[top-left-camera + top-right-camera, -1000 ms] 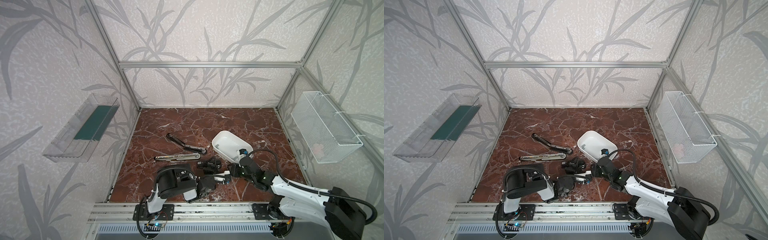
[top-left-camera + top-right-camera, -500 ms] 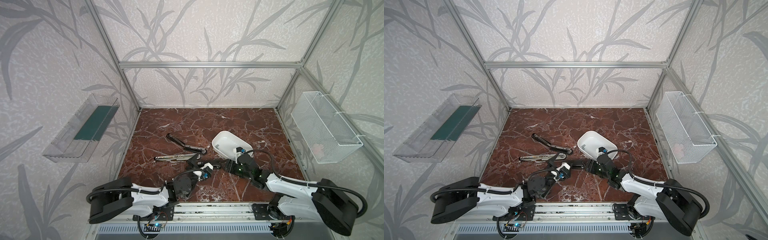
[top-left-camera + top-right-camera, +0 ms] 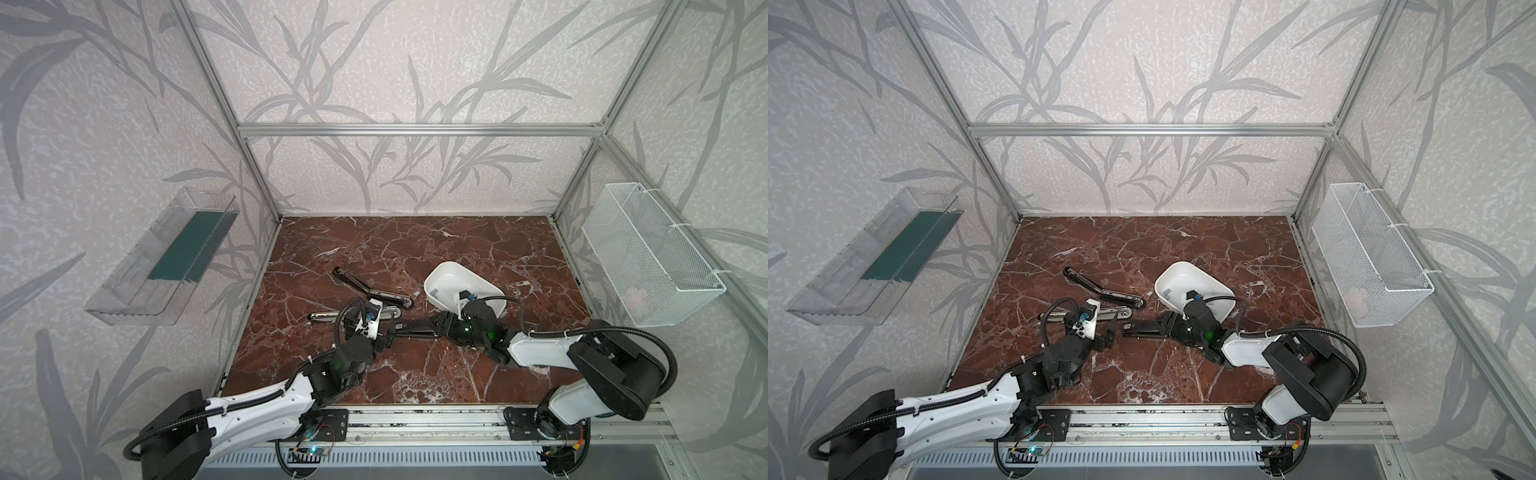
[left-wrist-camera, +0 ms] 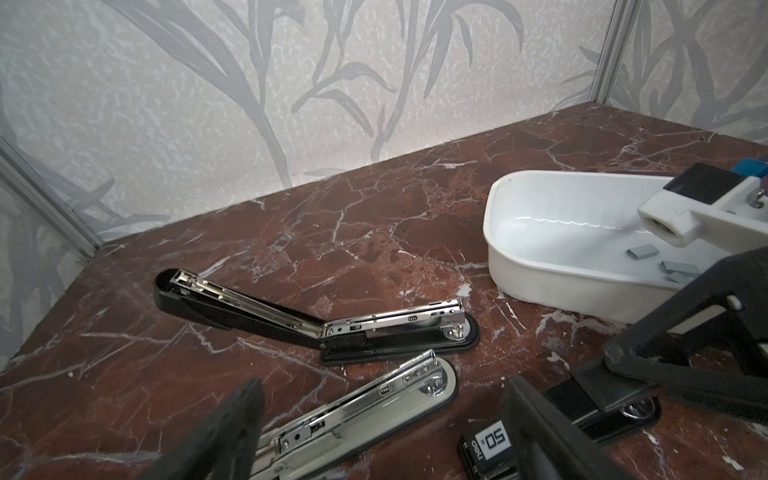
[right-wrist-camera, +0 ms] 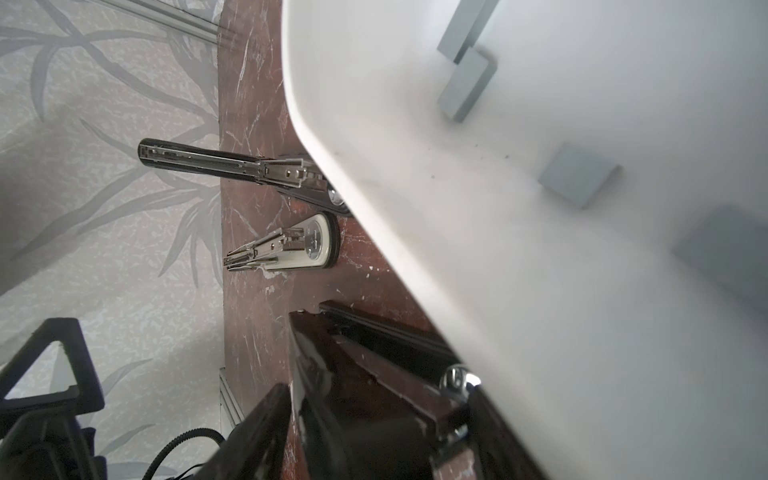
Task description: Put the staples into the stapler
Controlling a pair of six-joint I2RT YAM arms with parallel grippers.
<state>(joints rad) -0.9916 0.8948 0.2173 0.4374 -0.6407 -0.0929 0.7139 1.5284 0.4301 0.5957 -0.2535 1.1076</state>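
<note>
Grey staples (image 4: 642, 252): short flat strips of dull metal with square ends. A few lie loose on the floor of the white bowl (image 4: 498, 257), and two overlap.
Place: the bowl sits on the marble to the right of the staplers, just beside the right arm's wrist. No strip is out of it yet.
Weight: they look very light, so a nudge would likely send one skating across the smooth bowl floor.
Stiffness: each strip looks rigid as a piece, but it would probably snap into shorter bits if bent or squeezed hard.
Hold: take one by its two long sides at mid-length, with the fingertips low. A strip lying flat gives little to get under, so pushing it against the bowl wall may help.
Black stapler (image 4: 374, 336): it is hinged wide open and lies flat, with the chrome rail facing up. It looks hard and glossy, and far heavier than a strip.
Silver stapler (image 4: 374, 399): it is also open and lies just in front of the black one, nearer the left arm.
Labelled stapler (image 3: 1144, 328): it is black with a white tag at one end and lies between the two claws.
Rail: the channel is narrow, so a strip would need to go in legs down and squarely lined up.
Left claw (image 4: 382, 386): its jaws are spread wide with nothing in them, above the silver stapler's near end.
Right claw (image 5: 374, 399): its jaws stand on either side of the labelled stapler. I cannot tell whether they clamp it or only straddle it.
</note>
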